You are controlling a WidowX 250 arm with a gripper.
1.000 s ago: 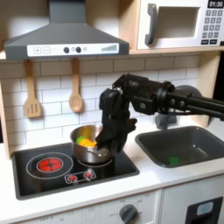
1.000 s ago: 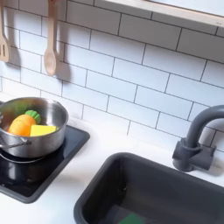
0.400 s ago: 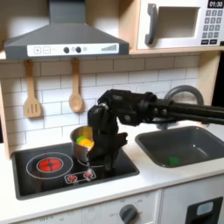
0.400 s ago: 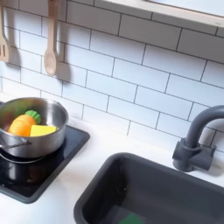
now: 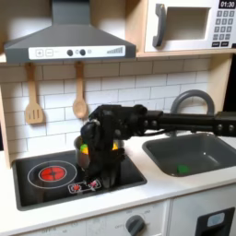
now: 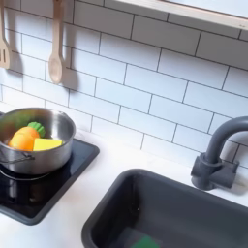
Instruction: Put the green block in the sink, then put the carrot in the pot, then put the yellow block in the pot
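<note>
In the first exterior view the gripper [image 5: 92,177] is seen low over the black stovetop [image 5: 55,175], in front of the pot [image 5: 85,147]; whether its fingers are spread or closed cannot be told, as they are dark against the dark surface and blurred. No object is seen held between them. The pot is largely covered by the arm there. In the second exterior view the pot [image 6: 60,126] is shown on the stovetop [image 6: 44,189], with the carrot [image 6: 23,139] and the yellow block [image 6: 46,144] lying inside it, touching one another. The green block [image 5: 182,169] is seen on the floor of the sink [image 5: 217,138] in the first exterior view, well apart from the gripper, and at the bottom edge of the second exterior view [image 6: 145,242]. The faucet [image 6: 215,155] is mounted behind the sink [image 6: 126,199].
</note>
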